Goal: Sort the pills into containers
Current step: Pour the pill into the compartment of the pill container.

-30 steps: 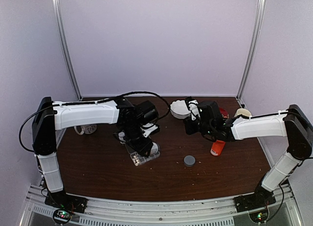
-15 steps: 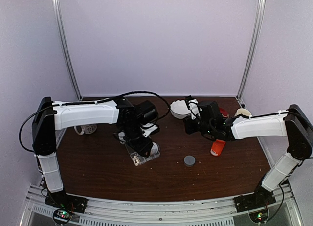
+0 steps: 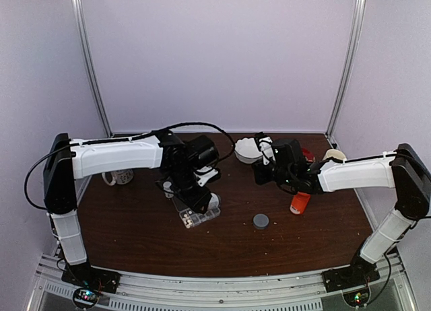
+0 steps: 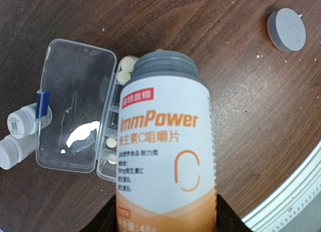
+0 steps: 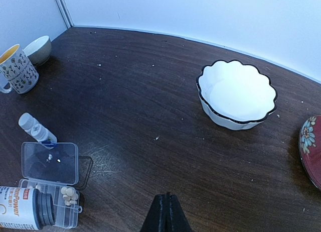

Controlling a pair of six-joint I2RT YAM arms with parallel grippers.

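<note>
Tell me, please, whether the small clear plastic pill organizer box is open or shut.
Open: its clear lid lies swung flat beside the compartments, and pale pills sit exposed inside them.

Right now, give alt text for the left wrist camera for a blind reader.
The left gripper holds an uncapped white-and-orange ImmPower bottle, its grey mouth over an open pill organizer with pale pills in several compartments. Two white bottles sit left of the organizer; a grey cap sits upper right on the wood table.

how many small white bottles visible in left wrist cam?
2. One small white bottle beside the pill box lid; second bottle below it, cut by the frame edge. Others may be hidden.
</note>
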